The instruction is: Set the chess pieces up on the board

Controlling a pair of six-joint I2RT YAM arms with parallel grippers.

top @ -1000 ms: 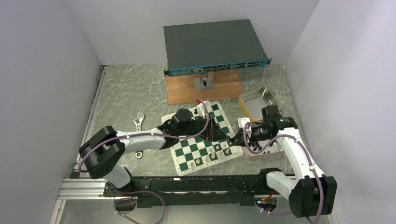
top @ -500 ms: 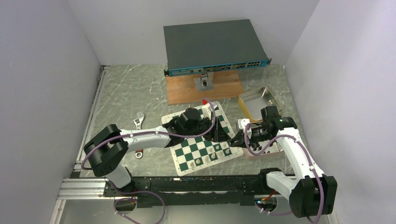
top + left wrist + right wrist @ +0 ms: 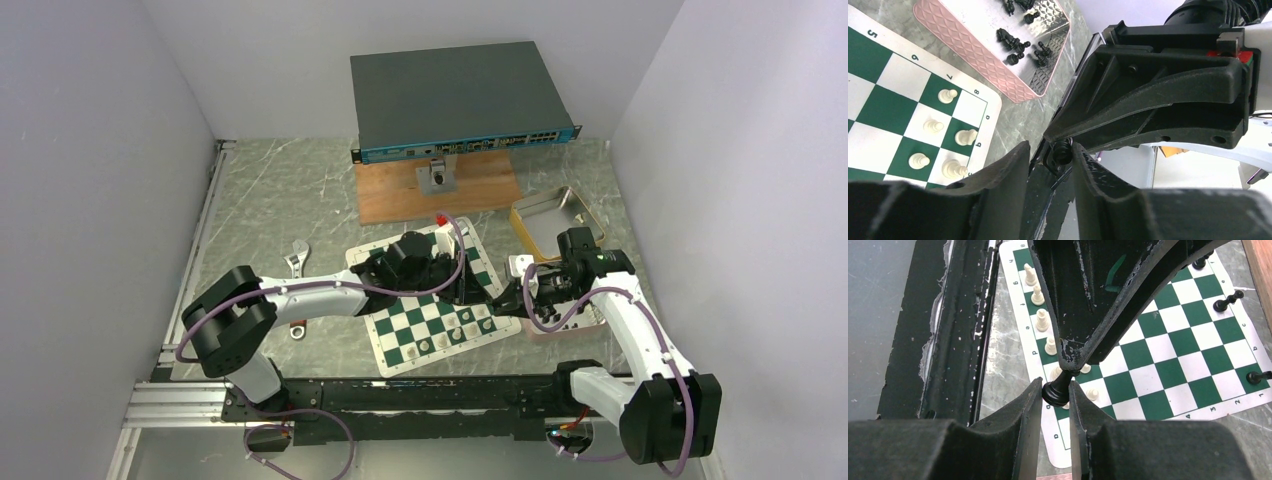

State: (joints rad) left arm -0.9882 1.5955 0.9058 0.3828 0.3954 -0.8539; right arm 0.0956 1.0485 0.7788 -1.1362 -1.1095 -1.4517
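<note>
My right gripper (image 3: 1054, 388) pinches a small black plastic chess piece (image 3: 1064, 378) by its base. Its long axis points head-first between my left gripper (image 3: 1049, 148) jaws, which seem spread around it.

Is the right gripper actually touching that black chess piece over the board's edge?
Touching. The right wrist view shows the right gripper pressed against both sides of the black chess piece at its round base, with no gap on either side.

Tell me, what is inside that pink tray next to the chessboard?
Small black chess pieces lie loose inside the pink tray. Its far part runs past the picture's edge, and from above the right arm covers most of it, so no full count.
</note>
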